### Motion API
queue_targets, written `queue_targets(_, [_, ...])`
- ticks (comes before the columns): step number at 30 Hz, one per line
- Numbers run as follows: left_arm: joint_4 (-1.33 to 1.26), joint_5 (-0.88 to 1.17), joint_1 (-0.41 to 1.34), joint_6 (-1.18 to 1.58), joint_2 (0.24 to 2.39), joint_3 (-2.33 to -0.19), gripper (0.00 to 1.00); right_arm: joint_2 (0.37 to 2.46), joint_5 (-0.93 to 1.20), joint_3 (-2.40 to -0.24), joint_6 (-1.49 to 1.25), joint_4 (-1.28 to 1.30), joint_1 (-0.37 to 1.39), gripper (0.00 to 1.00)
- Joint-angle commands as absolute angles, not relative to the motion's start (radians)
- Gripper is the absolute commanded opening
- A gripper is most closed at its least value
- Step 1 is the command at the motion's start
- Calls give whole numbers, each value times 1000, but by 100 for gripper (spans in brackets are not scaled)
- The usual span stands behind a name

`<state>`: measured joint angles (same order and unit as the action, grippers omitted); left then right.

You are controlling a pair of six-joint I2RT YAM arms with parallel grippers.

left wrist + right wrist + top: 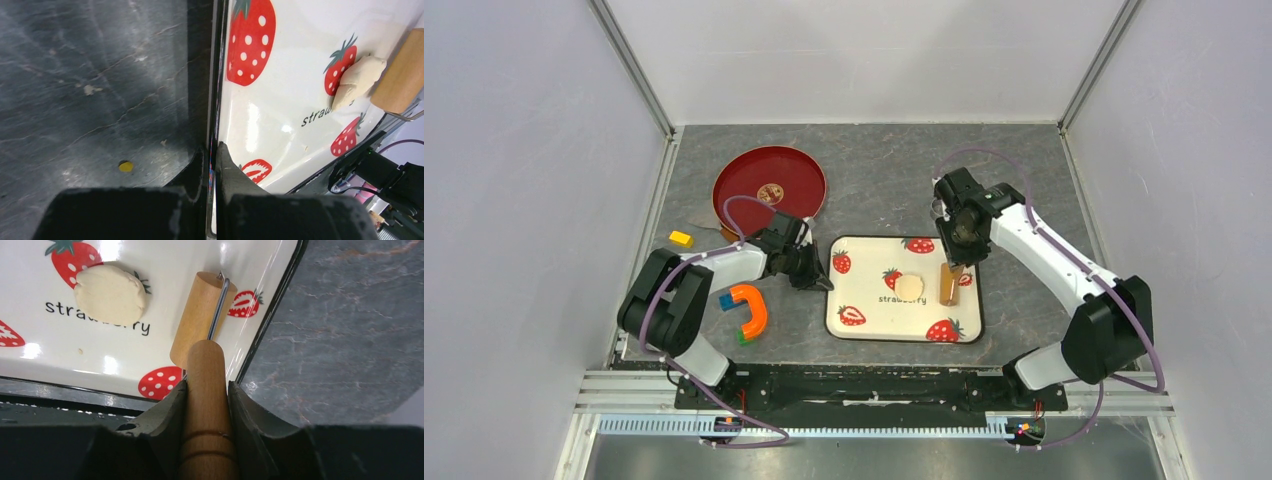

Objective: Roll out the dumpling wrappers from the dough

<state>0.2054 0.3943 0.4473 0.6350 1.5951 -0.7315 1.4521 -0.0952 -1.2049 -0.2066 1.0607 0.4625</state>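
Observation:
The dough (909, 287) is a small pale cream lump, pressed into a thick round, lying mid-tray on the white strawberry tray (864, 325). It also shows in the left wrist view as dough (357, 77) and in the right wrist view as dough (110, 295). My right gripper (954, 262) (206, 385) is shut on the handle of the tan wooden roller (200, 315). The roller's barrel (947, 284) rests on the tray just right of the dough, apart from it. My left gripper (822, 280) (214, 150) is shut on the tray's left rim. Dumpling wrappers are out of view.
A red round plate (769, 185) lies at the back left. A small yellow block (681, 238) and an orange, blue and green U-shaped toy (746, 310) lie left of the tray. White walls close in the dark mat on three sides.

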Motion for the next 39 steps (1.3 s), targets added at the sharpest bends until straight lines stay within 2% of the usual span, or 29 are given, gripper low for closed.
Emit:
queue_targets(1, [271,233,471,589,1670,-700,2,1448,-147,-1331,-165,1132,484,0])
queue_targets(11, [272,232,474,586,1672,-703,2,1535,-85,-1457,-175,1098,566,0])
queue_targets(30, [276,231,479,584,1683,-710,2,1597,-81,-1324,-175,1016,574,0])
queue_targets(39, [276,230,480,584,1687,-709,2,1562,-101,-1413,-195,1062,574,0])
